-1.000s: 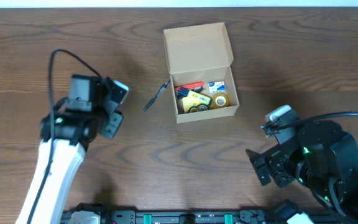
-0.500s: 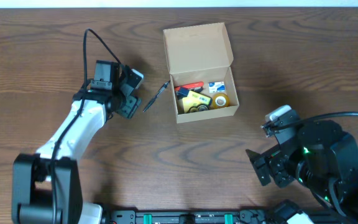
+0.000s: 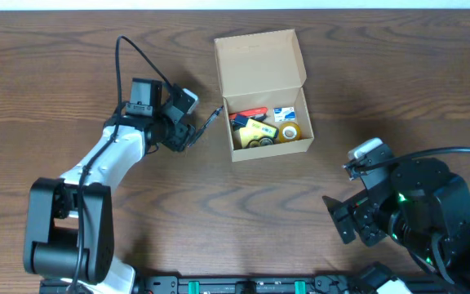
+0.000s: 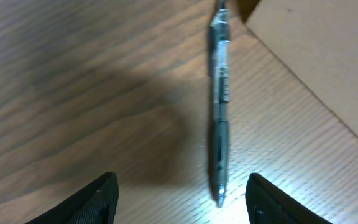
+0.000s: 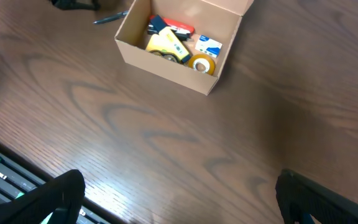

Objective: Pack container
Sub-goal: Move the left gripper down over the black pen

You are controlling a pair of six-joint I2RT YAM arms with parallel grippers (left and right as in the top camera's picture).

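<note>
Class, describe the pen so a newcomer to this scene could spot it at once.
Find the open cardboard box on the wooden table. Just left of it lies a slim dark pen. It alone lies outside the box; the other items sit inside.

White left arm, black looping cable

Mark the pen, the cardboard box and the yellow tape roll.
dark slim pen (image 4: 219, 106), left wrist view, mid-barrel.
tan cardboard box (image 3: 258, 61), overhead view, open lid flap.
yellow tape roll (image 5: 202, 63), right wrist view, top face.
</note>
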